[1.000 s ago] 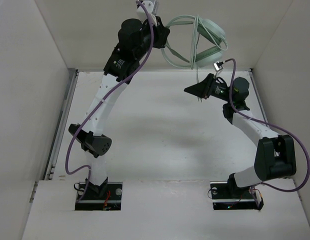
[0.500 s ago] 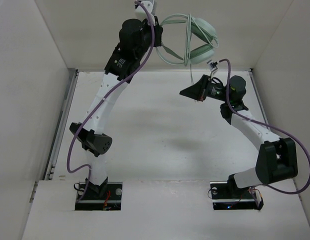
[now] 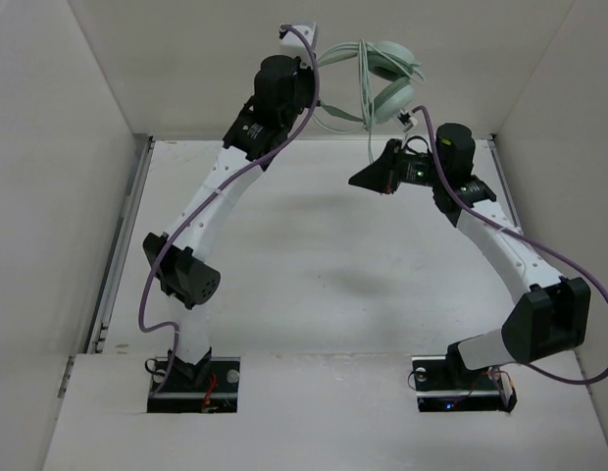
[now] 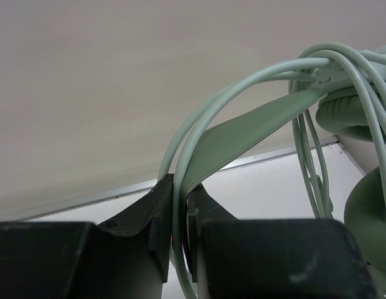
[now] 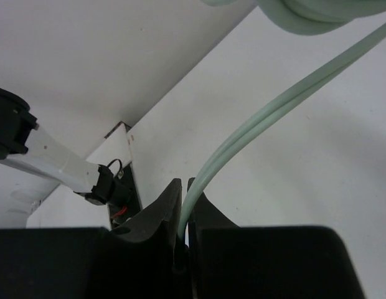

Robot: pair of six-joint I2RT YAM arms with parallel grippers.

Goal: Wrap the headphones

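- Since the earlier frame, the left arm has lowered slightly, and the right end effector [image 5: 184,187] has closed onto the doubled cable [image 5: 268,118].
- The left end effector [image 4: 180,193] is clamped on the headband [image 4: 243,134] and cable strands.
- The headphones [image 3: 387,83] are held aloft above the surface [image 3: 284,255], with cable loops crossing the headband.

Mint-green headphones [image 3: 392,61] — white table [image 3: 314,265]

Pale mint headphones [image 3: 390,95] hang aloft, cable [image 5: 275,117] looped around the headband [image 4: 255,124].
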